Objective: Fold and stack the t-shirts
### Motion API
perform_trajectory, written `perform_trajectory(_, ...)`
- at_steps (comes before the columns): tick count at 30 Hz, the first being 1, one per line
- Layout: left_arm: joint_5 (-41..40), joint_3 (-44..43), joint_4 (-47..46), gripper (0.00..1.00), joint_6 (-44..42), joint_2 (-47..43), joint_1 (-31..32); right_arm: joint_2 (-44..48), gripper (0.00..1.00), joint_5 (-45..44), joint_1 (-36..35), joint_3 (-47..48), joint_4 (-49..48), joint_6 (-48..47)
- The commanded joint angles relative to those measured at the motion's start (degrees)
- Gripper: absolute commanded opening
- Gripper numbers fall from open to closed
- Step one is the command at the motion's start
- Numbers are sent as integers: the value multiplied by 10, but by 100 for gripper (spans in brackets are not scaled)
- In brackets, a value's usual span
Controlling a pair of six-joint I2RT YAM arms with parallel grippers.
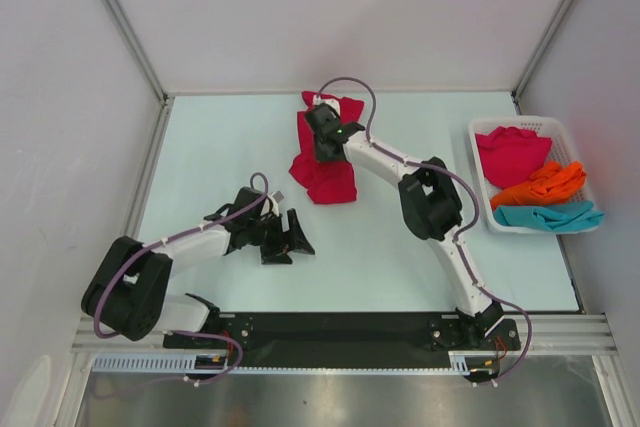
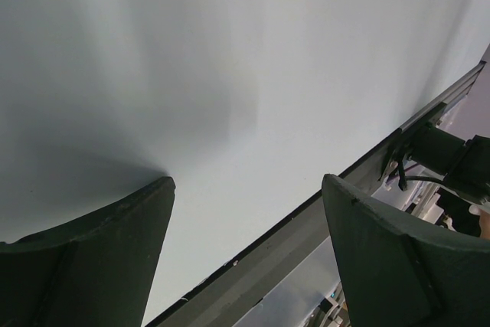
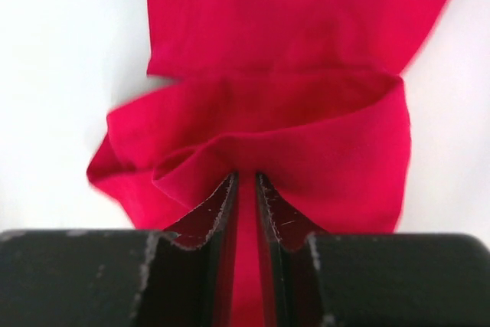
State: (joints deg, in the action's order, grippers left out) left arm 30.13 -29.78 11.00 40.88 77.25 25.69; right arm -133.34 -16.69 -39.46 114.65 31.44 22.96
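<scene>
A crimson red t-shirt lies partly folded at the middle back of the table. My right gripper is over it, shut on a bunched fold of the red t-shirt, with cloth pinched between the two narrow jaws. My left gripper hovers low over bare table at the front left, open, with nothing between its fingers. A second red t-shirt, an orange t-shirt and a teal blue t-shirt lie crumpled in the white basket.
The basket stands at the right edge of the table. White walls enclose the table at the back and both sides. The black base rail runs along the near edge; it shows too in the left wrist view as the rail.
</scene>
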Motion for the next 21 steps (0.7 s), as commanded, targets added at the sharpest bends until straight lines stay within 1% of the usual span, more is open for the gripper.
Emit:
perform_trajectory(1,-71,14,42,87,-38,2,-2,-51,19,4,18,86,34,-20)
perform_trajectory(3,-75,13,47,87,-39,-3,-2,-69,20,6,27,97,35,-26)
perform_trajectory(7,-75,14,52,87,-41,-9,-3,-72,19,6,42,107,42,-37)
perform_trajectory(11,-75,17,50,87,-41,-8,-2,-22,21,-2,47,96,50,-43)
perform_trajectory(13,-72,16,46,87,-40,-5,-2,13,23,-3,46,99,53,-53)
perform_trajectory(17,-72,11,45,87,-39,-10,-2,40,29,6,47,157,98,-70)
perform_trajectory(18,-71,12,45,87,-39,-11,-2,48,33,8,47,161,115,-71)
perform_trajectory(20,-71,15,46,87,-37,-17,-2,65,37,19,47,157,123,-71)
perform_trajectory(21,-71,15,44,87,-36,-16,-2,75,38,24,47,137,123,-69)
